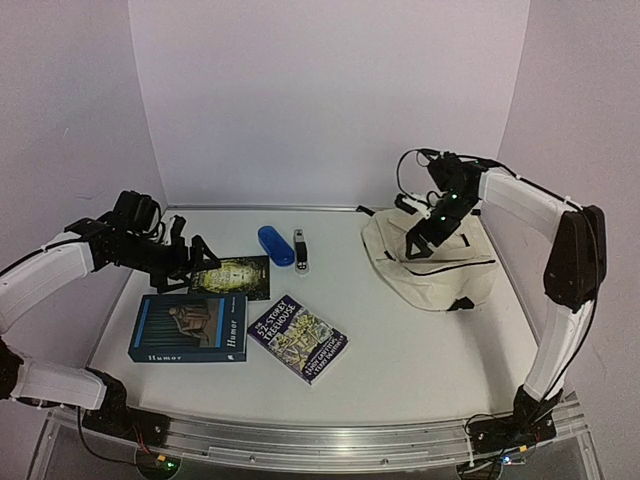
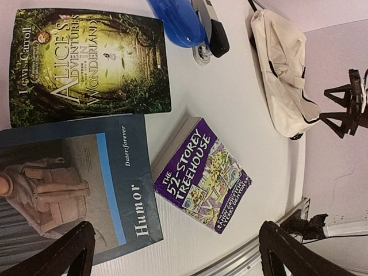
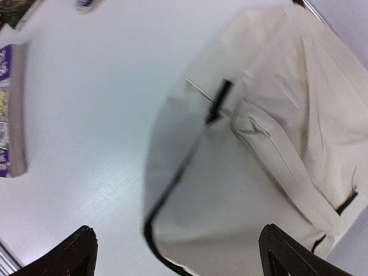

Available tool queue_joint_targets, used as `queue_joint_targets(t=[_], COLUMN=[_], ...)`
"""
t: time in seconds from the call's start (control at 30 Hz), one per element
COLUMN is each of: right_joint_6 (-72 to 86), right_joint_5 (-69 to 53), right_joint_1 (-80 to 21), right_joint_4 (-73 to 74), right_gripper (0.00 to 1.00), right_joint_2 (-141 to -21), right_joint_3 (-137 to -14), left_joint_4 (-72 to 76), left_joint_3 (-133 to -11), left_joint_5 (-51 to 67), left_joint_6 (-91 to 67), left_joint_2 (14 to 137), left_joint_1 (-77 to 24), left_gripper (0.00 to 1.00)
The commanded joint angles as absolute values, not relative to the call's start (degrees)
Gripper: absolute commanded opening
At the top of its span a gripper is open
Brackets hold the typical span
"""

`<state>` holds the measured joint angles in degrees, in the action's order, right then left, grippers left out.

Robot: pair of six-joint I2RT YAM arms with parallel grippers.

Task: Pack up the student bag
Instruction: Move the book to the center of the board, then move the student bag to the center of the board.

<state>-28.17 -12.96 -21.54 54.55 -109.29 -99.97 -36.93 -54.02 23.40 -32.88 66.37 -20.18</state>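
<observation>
Carrier: one white desk (image 1: pixel 420 350). Item 1, one student bag (image 1: pixel 430 268), a large soft cream-beige fabric backpack with black zipper lines and black strap tabs, lying flat at the far right corner of the desk. Items 2–4, three books, all face up toward the left edge: one dark green paperback "Alice's Adventures in Wonderland" (image 1: pixel 232 277); one blue hardback "Humor" (image 1: pixel 188 328), nearer the front edge and touching the green one; one purple paperback "The 52-Storey Treehouse" (image 1: pixel 298 338), just beside the blue one's right corner. Item 5, one blue glossy oblong case (image 1: pixel 275 245), near the far edge, mid-desk. Item 6, one black-and-silver stapler (image 1: pixel 301 250), close beside the case. Pincers, two: left gripper (image 2: pixel 178 253) over the books, spread wide, empty; right gripper (image 3: pixel 181 253) above the bag, spread wide, empty.
</observation>
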Motion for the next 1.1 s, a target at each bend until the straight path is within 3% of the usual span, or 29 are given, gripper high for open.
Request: queue_joint_targets(t=[0.0, 0.1, 0.27, 0.5, 0.6, 0.7, 0.93, 1.07], right_joint_6=[-31.5, -32.7, -32.8, -33.0, -32.4, -30.2, -27.1, -25.5], right_joint_5=[-10.4, -10.5, -17.0, -23.2, -22.7, -23.8, -31.1, -31.6], right_joint_1=[-18.6, -17.7, -17.9, -24.8, -29.6, -32.9, -34.5, -33.2], right_joint_4=[60.7, 61.1, 62.8, 61.8, 59.9, 58.6, 59.4, 59.5], right_gripper=[0.98, 0.92, 0.64, 0.49, 0.49, 0.55, 0.75, 0.77], right_joint_2=[-112.4, -114.5, -116.3, -112.6, -110.7, -109.1, -102.4, -99.4], right_joint_3=[-98.1, -95.8, -91.3, -80.0, -74.9, -73.1, -77.8, -82.3], left_joint_4=[-35.0, -34.7, -34.7, -33.1, -31.7, -30.5, -28.5, -28.4], left_joint_3=[-57.1, -57.2, -57.4, -56.8, -56.6, -57.0, -59.9, -63.6], left_joint_5=[25.2, 25.5, 25.7, 27.0, 28.0, 29.1, 29.5, 27.5], left_joint_6=[-31.6, -31.6, -31.6, -32.0, -32.3, -32.5, -32.0, -31.3], left_joint_2=[67.7, 67.9, 68.0, 69.3, 70.4, 72.0, 78.1, 82.2], left_joint_1=[-20.0, -20.0, -20.0, -20.0, -20.1, -20.3, -23.3, -26.8], left_gripper=[1.00, 1.00, 1.00, 1.00, 1.00, 1.00, 1.00, 1.00])
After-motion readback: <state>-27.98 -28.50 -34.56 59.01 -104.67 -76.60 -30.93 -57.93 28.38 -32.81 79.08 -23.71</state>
